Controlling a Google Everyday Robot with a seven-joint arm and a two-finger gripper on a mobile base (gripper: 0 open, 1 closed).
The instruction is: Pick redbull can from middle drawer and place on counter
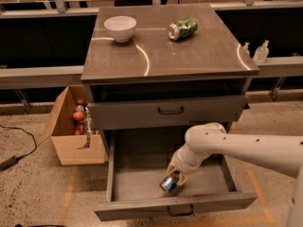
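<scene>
Progress is judged to be at the grasp, with nothing yet delivered. The middle drawer (135, 176) is pulled well out, and the gripper (176, 178) is lowered inside it, just behind its front wall and near the middle of its width, at the end of the white arm (246, 148) that is reached in over one side wall. The jaws are seen pinching the redbull can (168, 184), which is thus located inside the drawer, close to the front wall. Whether the can is lifted off the drawer floor or only tipped on it cannot be told.

Little of the can is shown. A round silver end is turned toward the drawer front and downward, and a short stretch of dark blue body is seen behind it, the rest being covered by the gripper. The can is held tilted, not upright. No red mark can be made out.

What is left is judged to be most of the task: the can is to be raised out of the drawer, carried past the closed drawer front (165, 111) above it, and set on the tabletop (189, 60) higher up. Toward the tabletop's far edge from the drawer, a green can (182, 28) is laid on its side and a white bowl (120, 27) is set, so the nearer part is judged the easier landing spot.
</scene>
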